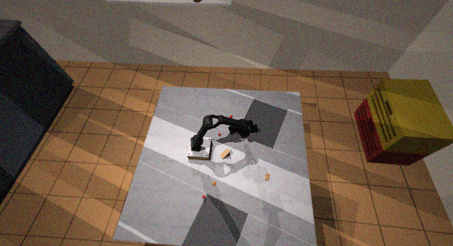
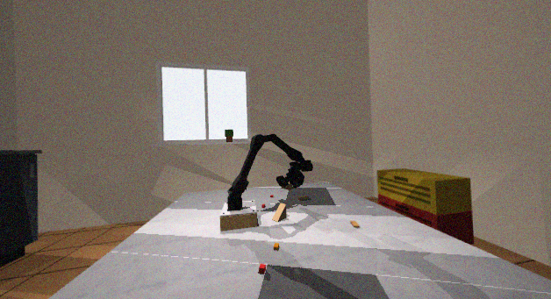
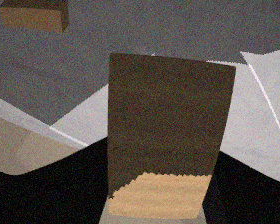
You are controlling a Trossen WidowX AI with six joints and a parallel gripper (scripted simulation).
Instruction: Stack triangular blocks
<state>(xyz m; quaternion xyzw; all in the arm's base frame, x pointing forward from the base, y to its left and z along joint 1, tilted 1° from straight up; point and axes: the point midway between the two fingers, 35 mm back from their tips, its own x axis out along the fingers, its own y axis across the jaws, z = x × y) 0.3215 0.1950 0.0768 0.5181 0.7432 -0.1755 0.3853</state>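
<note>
The gray-and-white tabletop (image 1: 155, 203) (image 2: 132, 274) (image 3: 81, 55) carries a wooden triangular block (image 1: 225, 154) (image 2: 279, 212), with the arm's base (image 1: 191, 156) (image 2: 239, 222) just beside it, two small red cubes (image 1: 219, 134) (image 2: 263, 206) and a flat brown block (image 2: 304, 198) (image 3: 31, 20) beyond it, and two orange blocks (image 1: 267, 177) (image 2: 354, 224) and another red cube (image 1: 203, 196) (image 2: 261, 268) nearer the exterior camera than it.
</note>
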